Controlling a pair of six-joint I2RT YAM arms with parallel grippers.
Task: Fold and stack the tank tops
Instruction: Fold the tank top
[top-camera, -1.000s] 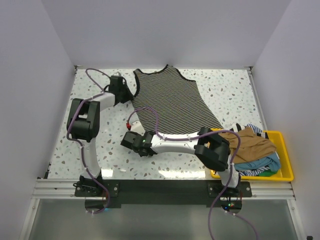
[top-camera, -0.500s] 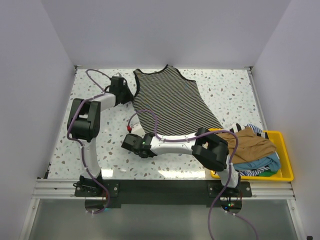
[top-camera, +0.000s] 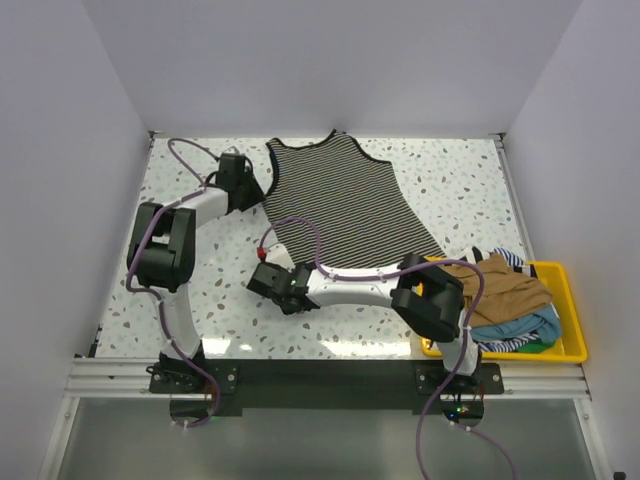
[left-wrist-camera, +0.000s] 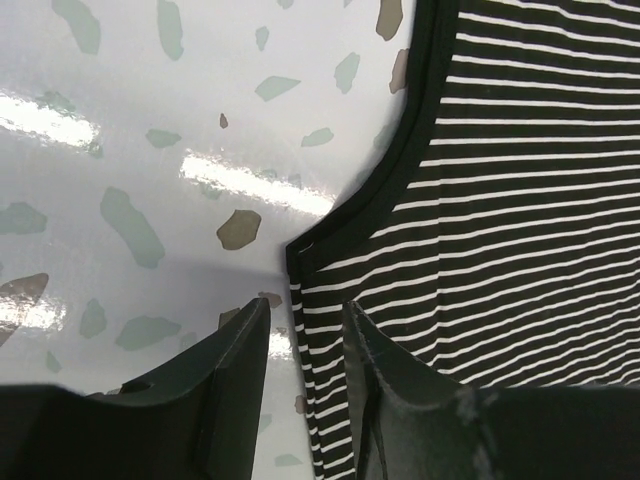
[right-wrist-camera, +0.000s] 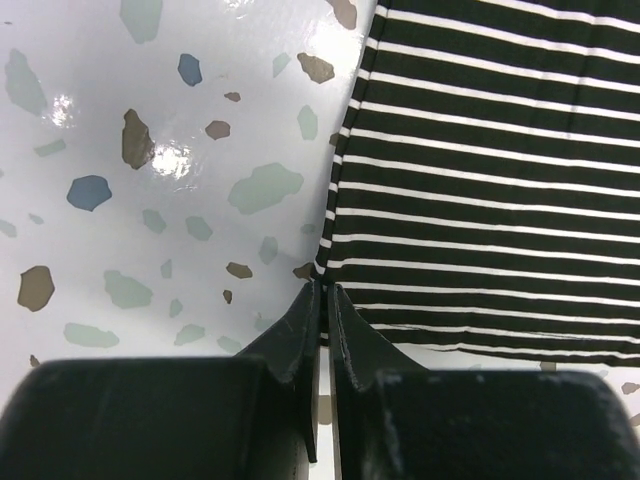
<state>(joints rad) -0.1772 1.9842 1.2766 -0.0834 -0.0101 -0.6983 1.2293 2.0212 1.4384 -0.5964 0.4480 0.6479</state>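
Note:
The black-and-white striped tank top (top-camera: 345, 205) lies spread flat on the speckled table, neck at the far side. My left gripper (top-camera: 250, 186) is at its left side edge, just below the armhole. In the left wrist view the left gripper (left-wrist-camera: 305, 325) is open, and the striped side edge of the cloth (left-wrist-camera: 480, 200) runs between the fingers (left-wrist-camera: 230, 375). My right gripper (top-camera: 273, 270) is at the near-left hem corner. In the right wrist view the right gripper (right-wrist-camera: 323, 292) is shut on the edge of the striped cloth (right-wrist-camera: 480, 190).
A yellow bin (top-camera: 572, 300) at the near right holds a heap of other tops, the tan-brown one (top-camera: 505, 287) on top, with teal (top-camera: 535, 328) and broad-striped (top-camera: 505, 260) cloth showing. White walls close in the table on the left, far and right sides.
The right gripper has shifted slightly up and right toward the hem corner. The left arm's elbow has swung a little left, while its gripper stays at the armhole edge. The top has barely moved.

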